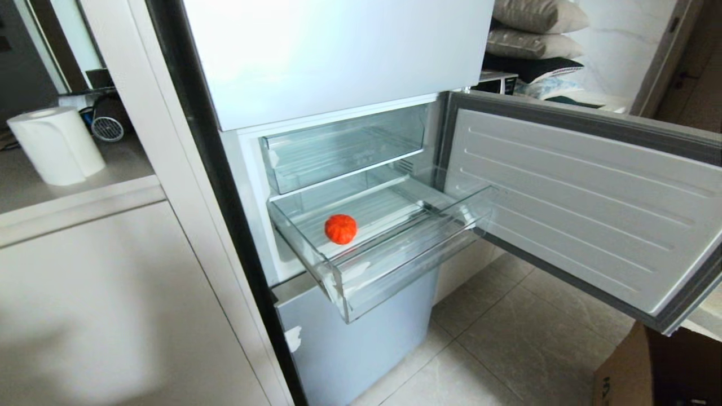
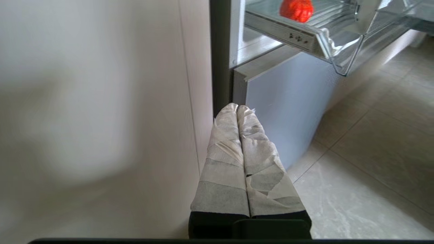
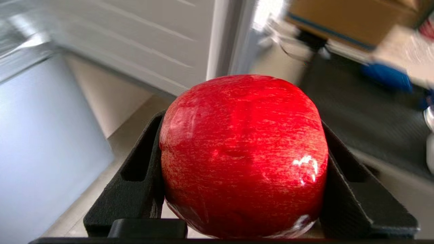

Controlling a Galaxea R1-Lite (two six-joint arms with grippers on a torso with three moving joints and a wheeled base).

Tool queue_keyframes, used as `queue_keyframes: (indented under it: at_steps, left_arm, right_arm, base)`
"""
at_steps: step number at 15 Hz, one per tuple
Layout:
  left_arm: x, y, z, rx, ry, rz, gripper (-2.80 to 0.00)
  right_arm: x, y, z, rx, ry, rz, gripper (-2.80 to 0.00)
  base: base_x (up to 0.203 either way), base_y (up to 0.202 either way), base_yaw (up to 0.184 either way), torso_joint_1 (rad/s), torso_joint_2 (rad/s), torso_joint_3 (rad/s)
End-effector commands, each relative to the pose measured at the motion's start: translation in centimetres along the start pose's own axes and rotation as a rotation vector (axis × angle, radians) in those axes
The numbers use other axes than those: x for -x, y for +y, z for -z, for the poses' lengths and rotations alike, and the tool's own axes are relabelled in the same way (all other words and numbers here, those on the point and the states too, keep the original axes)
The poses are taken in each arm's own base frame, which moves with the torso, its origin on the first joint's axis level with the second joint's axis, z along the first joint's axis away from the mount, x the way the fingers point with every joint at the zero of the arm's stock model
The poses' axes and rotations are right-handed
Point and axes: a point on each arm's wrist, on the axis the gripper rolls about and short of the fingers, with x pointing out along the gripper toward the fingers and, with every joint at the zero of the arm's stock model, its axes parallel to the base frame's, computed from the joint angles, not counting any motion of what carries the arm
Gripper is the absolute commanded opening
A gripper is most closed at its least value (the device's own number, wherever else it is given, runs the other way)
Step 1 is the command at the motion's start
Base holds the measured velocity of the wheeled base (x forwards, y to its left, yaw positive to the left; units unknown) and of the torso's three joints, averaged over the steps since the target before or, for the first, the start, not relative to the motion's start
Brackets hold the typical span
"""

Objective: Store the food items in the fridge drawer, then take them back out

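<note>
Head view: the fridge drawer (image 1: pixel 395 248) is pulled out, with a ribbed orange-red toy pumpkin (image 1: pixel 340 228) near its left front; neither arm shows.

Left wrist view: the left claw (image 2: pixel 238 108), taped fingers pressed together, hangs parked low beside the fridge.

Right wrist view: the right claw (image 3: pixel 242 162) clamps a glossy red apple (image 3: pixel 244 156) between its black fingers. Storing seems underway; next it must carry the apple over the drawer lip and let go.

head: above drawer (image 1: pixel 395 248) | left wrist: below it, shared
</note>
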Motion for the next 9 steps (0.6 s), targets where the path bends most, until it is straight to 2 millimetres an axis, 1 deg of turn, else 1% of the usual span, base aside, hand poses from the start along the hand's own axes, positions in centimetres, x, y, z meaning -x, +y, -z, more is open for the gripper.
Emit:
queue_keyframes:
  at_steps: [1, 3, 5, 7, 9]
  left_arm:
    - [0.0, 0.0, 0.0, 0.001, 0.0, -0.001, -2.8]
    - [0.0, 0.0, 0.0, 0.001, 0.0, -0.001, -2.8]
    - [0.0, 0.0, 0.0, 0.001, 0.0, -0.001, -2.8]
    - [0.0, 0.0, 0.0, 0.0, 0.002, -0.002, -2.8]
    - [0.0, 0.0, 0.0, 0.0, 0.002, 0.0, -2.8]
  right_arm:
    - [-2.3, -0.6, -1.1, -0.078, 0.068, 0.057, -2.8]
    - [-4.5, -1.8, -2.3, -0.159, 0.108, 0.157, -2.8]
    - [-7.1, -3.5, -2.8, -0.228, 0.154, 0.255, -2.8]
    - [-10.3, -5.6, -2.2, -0.265, 0.186, 0.329, -2.8]
    - [-12.9, -7.8, -1.1, -0.287, 0.2, 0.391, -2.8]
  base:
    - [0.0, 0.0, 0.0, 0.0, 0.0, 0.0]
    - [0.0, 0.0, 0.0, 0.0, 0.0, 0.0]
    - [0.0, 0.0, 0.0, 0.0, 0.0, 0.0]
    - [0.0, 0.0, 0.0, 0.0, 0.0, 0.0]
    - [0.0, 0.0, 0.0, 0.0, 0.0, 0.0]
